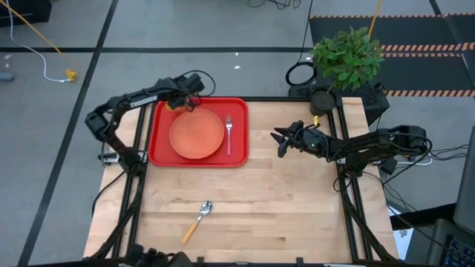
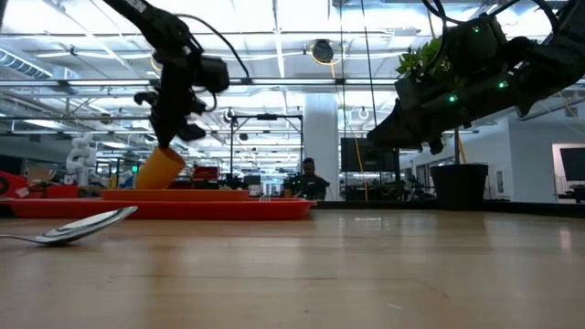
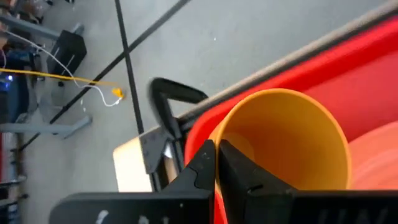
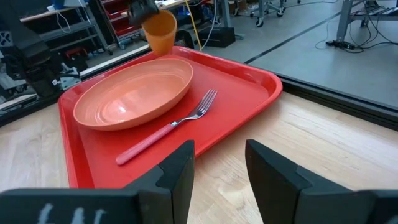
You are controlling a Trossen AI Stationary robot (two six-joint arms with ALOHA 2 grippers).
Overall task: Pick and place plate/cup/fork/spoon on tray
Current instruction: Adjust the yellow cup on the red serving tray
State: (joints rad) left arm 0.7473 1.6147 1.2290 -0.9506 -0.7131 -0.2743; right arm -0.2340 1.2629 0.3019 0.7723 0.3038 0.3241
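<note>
One left hand (image 2: pixel 167 137) clamps cup (image 2: pixel 161 168) above tray (image 1: pixel 159 122) corner; right hand (image 1: pixel 280 141) apart.

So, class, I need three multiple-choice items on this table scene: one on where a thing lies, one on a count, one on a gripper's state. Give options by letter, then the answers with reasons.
1. Where does the spoon lie?
A. On the tray
B. On the bare wooden table, nearer the front edge than the tray is
C. Inside the cup

2. How many pieces of tableware rest flat on the red tray?
A. Two
B. Three
C. None

3. What is the left gripper doing?
A. Hanging open over the spoon
B. Shut on the fork
C. Shut on the yellow-orange cup, held tilted above the tray's far corner

Answers: B, the high view shows it alone on the wood. A, only the plate and fork lie there. C, the left wrist view shows the fingers pinching the cup's rim, and the low view shows it lifted.
</note>
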